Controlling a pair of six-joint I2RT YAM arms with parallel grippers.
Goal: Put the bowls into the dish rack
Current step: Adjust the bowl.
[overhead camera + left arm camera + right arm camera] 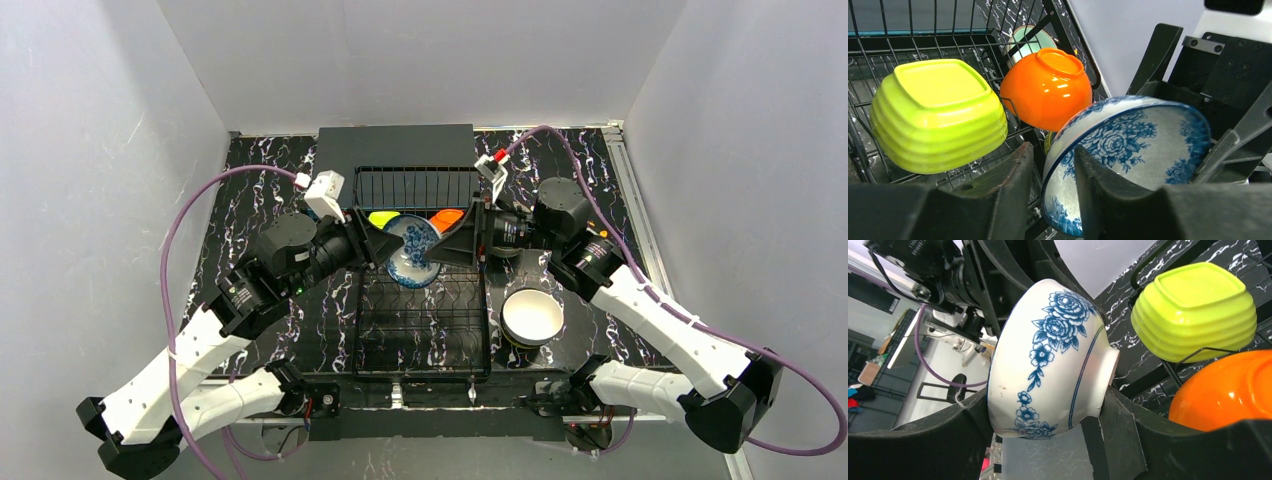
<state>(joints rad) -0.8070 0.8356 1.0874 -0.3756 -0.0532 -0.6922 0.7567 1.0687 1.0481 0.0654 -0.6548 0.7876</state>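
Top external view: the blue-white patterned bowl (412,255) hangs on edge over the middle of the dish rack (420,335), caught between two arms that meet above the wires. The right tool (445,248) clamps it front to back. In the right wrist view one finger presses the rim side and the other the foot. The left tool (390,248) straddles the rim at a narrow gap, one finger inside the bowl and one outside. The left wrist view shows a dark sliver beside the outer finger, so it cannot be told whether that tool truly grips.

Just behind, the lime green bowl (381,218) and the orange bowl (446,219) sit tipped among the tines of the back tier. A mint bowl (1030,42) shows through the wires beyond them. A white bowl (532,315) waits on the tabletop (250,170) to the right of the rack.

The hazard lies in the shared hold. Should the right tool let go before the left has closed firmly, the glazed wall would likely slip and the bowl would fall onto the wires. A pinch on the rim alone could also let the bowl swing. If the arms pull in different directions, the bowl may twist free or knock the orange bowl close behind it.
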